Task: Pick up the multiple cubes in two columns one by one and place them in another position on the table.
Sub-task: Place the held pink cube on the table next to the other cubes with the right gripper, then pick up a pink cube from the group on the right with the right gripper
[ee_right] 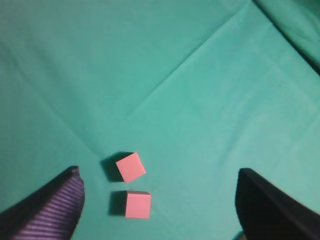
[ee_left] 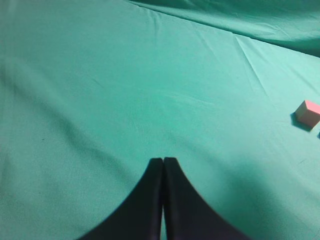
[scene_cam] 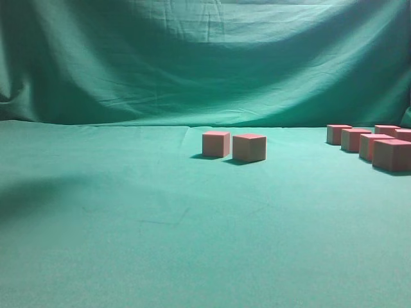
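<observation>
Two cubes (scene_cam: 234,145) sit side by side at mid-frame on the green worktop (scene_cam: 160,224); six more cluster at the right edge (scene_cam: 369,142). The right pincer (ee_right: 159,200) hangs spread above the pair, holding nothing; the left pincer (ee_left: 163,172) is pressed together.

place: likely lab staging | evidence: green cloth backdrop (scene_cam: 205,58), cloth-covered table (scene_cam: 128,244)

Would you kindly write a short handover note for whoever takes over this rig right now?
Left tool: shut, empty, above bare cloth.
Right tool: open, empty, above the two placed cubes.
Two small pinkish-red cubes sit side by side, slightly apart, mid-table on the green cloth-covered table.
At least six more cubes sit in two columns at the right edge of the exterior view.
Done: two moved. Left: move the rest, one by one.
</observation>
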Action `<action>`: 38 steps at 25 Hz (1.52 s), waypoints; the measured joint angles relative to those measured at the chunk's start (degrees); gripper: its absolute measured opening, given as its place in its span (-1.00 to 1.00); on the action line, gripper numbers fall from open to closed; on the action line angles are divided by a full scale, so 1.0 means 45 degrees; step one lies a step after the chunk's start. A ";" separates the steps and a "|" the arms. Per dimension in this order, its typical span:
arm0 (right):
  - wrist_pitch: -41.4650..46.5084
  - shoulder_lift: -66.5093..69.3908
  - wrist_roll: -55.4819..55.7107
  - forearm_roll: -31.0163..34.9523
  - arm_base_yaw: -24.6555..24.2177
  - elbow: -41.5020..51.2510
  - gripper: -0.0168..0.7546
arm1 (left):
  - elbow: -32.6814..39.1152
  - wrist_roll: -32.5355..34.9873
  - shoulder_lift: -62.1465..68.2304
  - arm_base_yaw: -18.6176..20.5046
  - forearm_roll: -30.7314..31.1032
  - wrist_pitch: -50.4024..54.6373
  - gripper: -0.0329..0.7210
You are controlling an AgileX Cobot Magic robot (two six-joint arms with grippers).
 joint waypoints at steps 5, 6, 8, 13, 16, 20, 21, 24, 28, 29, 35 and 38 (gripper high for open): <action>0.0114 -0.1910 0.2016 -0.0198 -0.0030 0.0096 0.54 | 0.0000 0.0000 0.0000 0.0000 0.0000 0.0000 -0.91; 0.0111 -0.2367 0.2226 -0.0198 -0.0062 0.0324 0.54 | 0.0000 0.0000 0.0000 0.0000 0.0000 0.0000 -0.91; 0.0111 -0.3200 0.2596 -0.0198 -0.0209 0.1006 0.54 | 0.0000 0.0000 0.0000 0.0000 0.0000 0.0000 -0.91; 0.0144 -0.4964 0.3596 -0.0198 -0.0865 0.4023 0.54 | 0.0000 0.0000 0.0000 0.0000 0.0000 0.0000 -0.91; 0.0117 -0.5606 0.4308 -0.0198 -0.1355 0.6129 0.54 | 0.0000 0.0000 0.0000 0.0000 0.0000 0.0000 -0.91; 0.0056 -0.5930 0.4853 -0.0198 -0.1915 0.8194 0.54 | 0.0000 0.0000 0.0000 0.0000 0.0000 0.0000 -0.91; 0.0055 -0.5981 0.4982 -0.0198 -0.2137 0.9037 0.54 | 0.0000 0.0000 0.0000 0.0000 0.0000 0.0000 -0.91; -0.0532 -0.6029 0.5436 -0.0198 -0.2613 1.0863 0.54 | 0.0000 0.0000 0.0000 0.0000 0.0000 0.0000 -0.91; -0.2345 -0.6029 0.6160 -0.0155 -0.3201 1.2988 0.41 | 0.0000 0.0000 0.0000 0.0000 0.0000 0.0000 -0.91; -0.2741 -0.6029 0.6254 -0.0142 -0.3349 1.3389 0.41 | 0.0000 0.0000 0.0000 0.0000 0.0000 0.0000 -0.91; -0.5241 -0.5316 0.6469 -0.0112 -0.3827 1.4109 0.41 | 0.0000 0.0000 0.0000 0.0000 0.0000 0.0000 -0.91; -0.6628 -0.4437 0.6469 -0.0160 -0.3827 1.4130 0.41 | 0.0000 0.0000 0.0000 0.0000 0.0000 0.0000 -0.91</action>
